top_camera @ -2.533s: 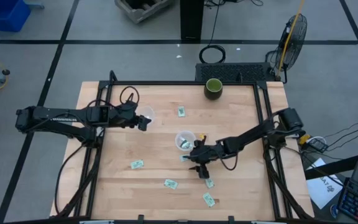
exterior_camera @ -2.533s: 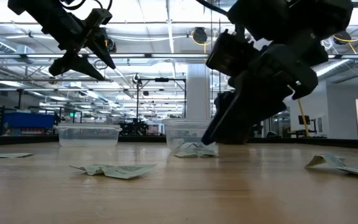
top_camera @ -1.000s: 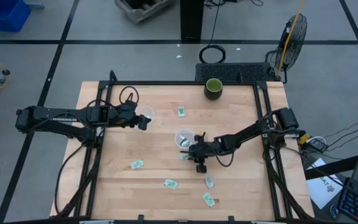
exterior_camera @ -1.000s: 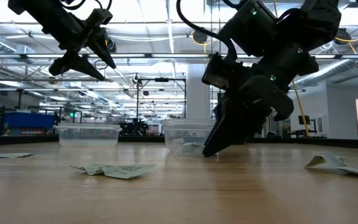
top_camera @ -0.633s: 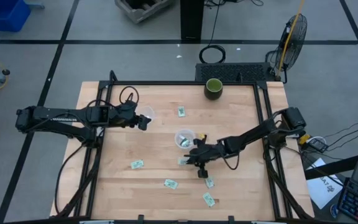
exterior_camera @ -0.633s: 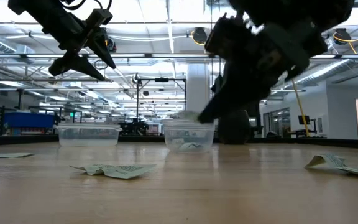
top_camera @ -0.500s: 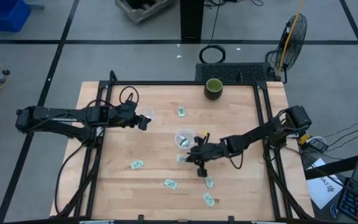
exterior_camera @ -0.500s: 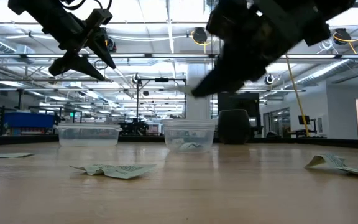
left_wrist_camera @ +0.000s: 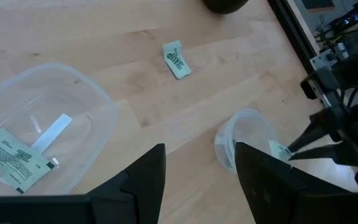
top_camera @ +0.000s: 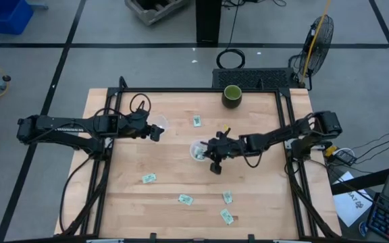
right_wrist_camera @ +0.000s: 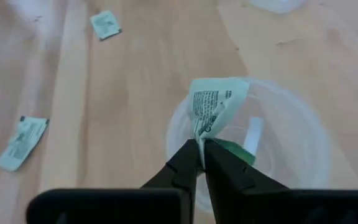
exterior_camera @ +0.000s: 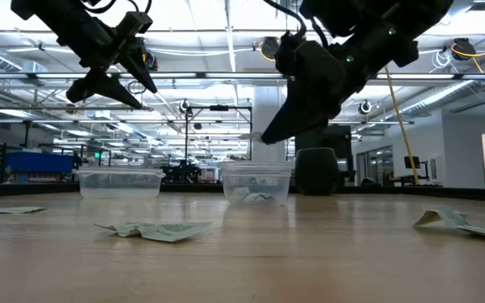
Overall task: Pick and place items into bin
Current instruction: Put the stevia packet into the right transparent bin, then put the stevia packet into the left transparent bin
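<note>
My right gripper (right_wrist_camera: 202, 149) is shut on a light green and white packet (right_wrist_camera: 218, 104) just above the round clear cup (right_wrist_camera: 278, 155), which lies mid-table (top_camera: 198, 150) and holds another green packet (right_wrist_camera: 234, 151). More packets lie flat on the wood (top_camera: 197, 121), (top_camera: 148, 178), (top_camera: 185, 200), (top_camera: 227, 197). My left gripper (left_wrist_camera: 201, 177) hangs open, well above the table, near a clear rectangular tub (left_wrist_camera: 48, 121) that holds a packet (left_wrist_camera: 11, 158). My right gripper pinches the packet by its lower edge (right_wrist_camera: 201, 135) between its two fingertips. The packet sticks out beyond the tips, bent and crumpled. It is lifted clear, over the cup's opening, and touches neither cup nor table.
A dark green cup (top_camera: 231, 95) stands at the table's far edge. Black frame rails (top_camera: 286, 128) run along the table's sides. Bare wood lies between the loose packets at the near side (top_camera: 227, 217). In the low view a crumpled packet (exterior_camera: 154, 229) lies close to the camera.
My right gripper has closed on a packet down on the table, near the cup. It has then risen with it and gone toward the far edge, and now stands over the cup. The packet is lifted clear of the wood.
</note>
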